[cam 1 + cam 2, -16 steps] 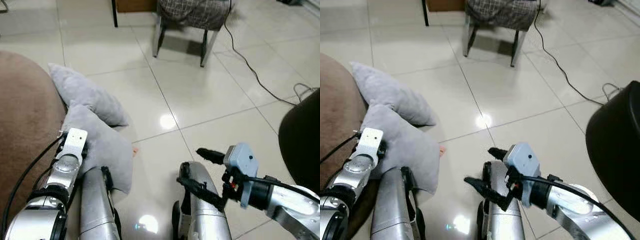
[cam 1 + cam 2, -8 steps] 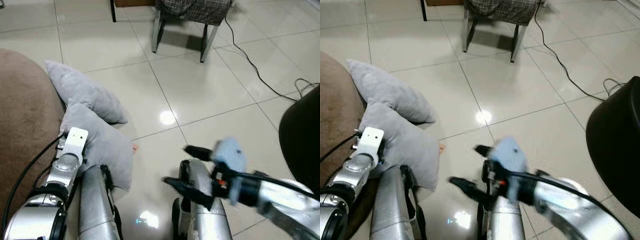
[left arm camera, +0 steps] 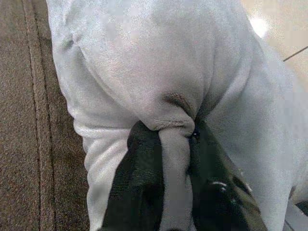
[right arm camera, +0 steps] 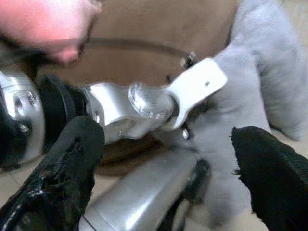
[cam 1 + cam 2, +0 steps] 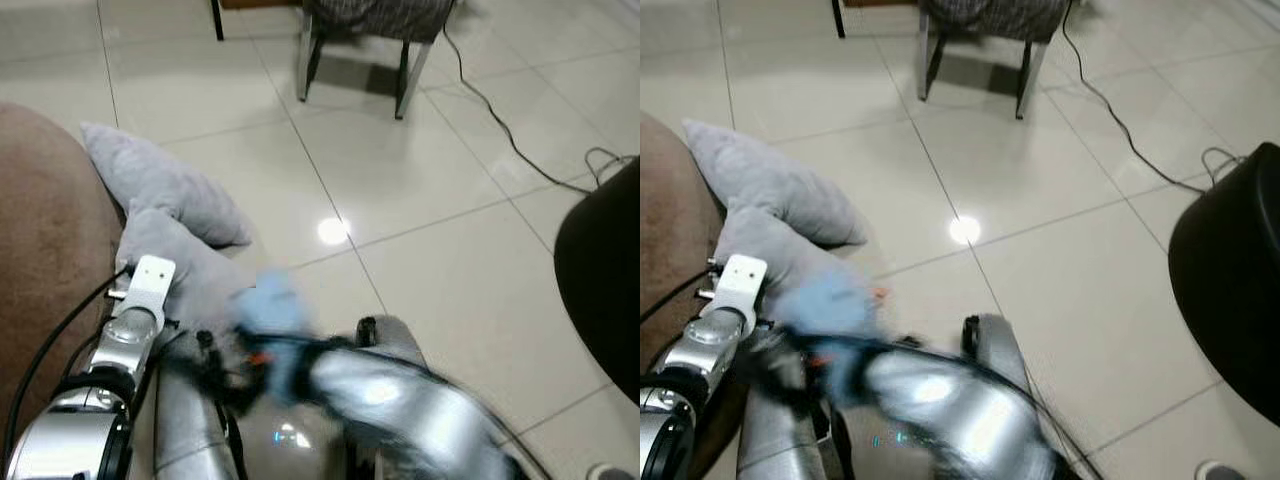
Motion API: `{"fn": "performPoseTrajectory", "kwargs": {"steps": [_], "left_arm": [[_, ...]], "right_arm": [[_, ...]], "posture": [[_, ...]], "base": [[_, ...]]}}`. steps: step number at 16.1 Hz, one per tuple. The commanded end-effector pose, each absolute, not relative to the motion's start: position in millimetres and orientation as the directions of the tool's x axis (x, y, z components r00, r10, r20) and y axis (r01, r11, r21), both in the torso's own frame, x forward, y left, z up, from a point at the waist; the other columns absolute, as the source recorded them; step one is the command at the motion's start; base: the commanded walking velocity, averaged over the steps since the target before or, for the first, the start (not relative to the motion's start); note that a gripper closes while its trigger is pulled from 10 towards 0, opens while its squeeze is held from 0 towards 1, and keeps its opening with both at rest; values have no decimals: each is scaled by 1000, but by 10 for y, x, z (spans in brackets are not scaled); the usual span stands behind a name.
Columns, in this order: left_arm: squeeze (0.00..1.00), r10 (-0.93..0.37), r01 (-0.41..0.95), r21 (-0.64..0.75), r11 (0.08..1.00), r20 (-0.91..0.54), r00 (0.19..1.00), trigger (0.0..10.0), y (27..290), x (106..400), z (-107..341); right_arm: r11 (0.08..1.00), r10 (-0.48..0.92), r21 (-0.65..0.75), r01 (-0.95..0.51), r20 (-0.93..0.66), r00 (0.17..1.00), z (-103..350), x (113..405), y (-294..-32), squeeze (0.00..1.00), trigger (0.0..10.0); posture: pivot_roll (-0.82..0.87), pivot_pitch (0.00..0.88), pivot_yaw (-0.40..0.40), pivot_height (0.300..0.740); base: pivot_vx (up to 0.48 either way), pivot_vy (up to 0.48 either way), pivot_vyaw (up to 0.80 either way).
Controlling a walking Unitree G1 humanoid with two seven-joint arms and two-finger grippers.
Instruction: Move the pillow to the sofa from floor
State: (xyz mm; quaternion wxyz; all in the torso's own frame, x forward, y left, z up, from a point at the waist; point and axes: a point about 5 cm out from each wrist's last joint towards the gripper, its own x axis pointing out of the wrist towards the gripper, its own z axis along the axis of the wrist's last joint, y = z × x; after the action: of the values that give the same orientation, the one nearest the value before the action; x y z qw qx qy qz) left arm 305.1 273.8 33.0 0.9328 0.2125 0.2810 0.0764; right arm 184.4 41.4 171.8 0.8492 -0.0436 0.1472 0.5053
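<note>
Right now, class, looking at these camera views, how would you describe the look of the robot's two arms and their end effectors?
Both arms are silver metal tubes with black joint bands. The left arm carries a white bracket at the wrist and black cables along its side. The left end effector has two black fingers. The right arm is motion-blurred, with a light blue wrist housing. The right end effector has two long, rough-textured black fingers.

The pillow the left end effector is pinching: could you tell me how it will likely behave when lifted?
The pillow will probably be floppy: its fabric bunches into a fold between the left end effector fingers. It looks soft and light, so it should lift easily but sag and swing. The plush cover seems unlikely to slip.
</note>
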Motion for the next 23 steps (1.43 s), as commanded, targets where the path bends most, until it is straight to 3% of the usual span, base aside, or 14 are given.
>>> {"fn": "performPoseTrajectory", "kwargs": {"steps": [1,3,4,6,7,8,10,12,14,16,19,21,23], "left_arm": [[0,239,14,415,910,-550,800,0,2698,2955,195],[0,233,15,409,913,-549,802,0,2687,2957,193],[0,217,11,387,922,-541,813,0,2668,2966,200],[0,192,27,374,927,-536,822,0,2640,2974,201],[0,180,41,373,927,-537,824,0,2625,2983,205],[0,175,46,373,927,-537,825,0,2627,2989,212],[0,177,47,377,925,-537,825,0,2640,3004,232],[0,179,45,377,925,-536,825,0,2654,3008,242],[0,164,54,368,928,-536,828,0,2643,3009,241],[0,140,61,344,937,-531,836,0,2617,3016,242],[0,105,82,317,945,-530,841,0,2567,3030,241],[0,39,100,252,962,-494,869,0,2489,3090,298],[0,0,103,207,973,-444,896,0,2430,3173,393]], "right_arm": [[490,850,111,-865,-284,445,1776,1741,635,0,10000],[554,795,46,-832,-325,511,1859,1736,856,0,10000],[845,393,-197,-497,-403,827,1725,2126,629,0,10000],[971,45,-205,-123,-347,937,1701,2341,291,0,10000],[985,-15,-166,-51,-376,927,1511,2532,-536,0,10000],[983,-33,-178,-39,-388,921,1281,2525,-1922,0,10000],[979,16,-180,-101,-422,906,1000,2500,-2480,0,10000],[976,71,-156,-153,-435,898,861,2527,-2463,0,10000],[940,271,-82,-331,-412,870,751,2593,-2140,0,10000],[879,445,-12,-478,-342,828,758,2575,-2036,0,10000],[743,659,82,-665,-268,703,801,2555,-1855,0,10000],[590,800,133,-796,-232,554,915,2537,-1778,0,10000],[552,824,105,-827,-218,522,1009,2626,-1800,0,10000]], "posture": [[-153,225,-90,506],[-147,219,-85,506],[-130,198,-70,506],[-109,161,-51,506],[-106,141,-33,506],[-102,135,-31,506],[-87,116,-18,506],[-78,101,-12,506],[-71,89,-4,506],[-67,78,-3,506],[-58,64,-3,506],[-56,53,2,506],[-50,41,7,506]], "base": [[0,0,0],[0,0,0],[0,0,0],[0,0,0],[0,0,0],[0,0,0],[0,0,0],[0,0,0],[0,0,0],[0,0,0],[0,0,0],[0,0,0],[0,0,0]]}}
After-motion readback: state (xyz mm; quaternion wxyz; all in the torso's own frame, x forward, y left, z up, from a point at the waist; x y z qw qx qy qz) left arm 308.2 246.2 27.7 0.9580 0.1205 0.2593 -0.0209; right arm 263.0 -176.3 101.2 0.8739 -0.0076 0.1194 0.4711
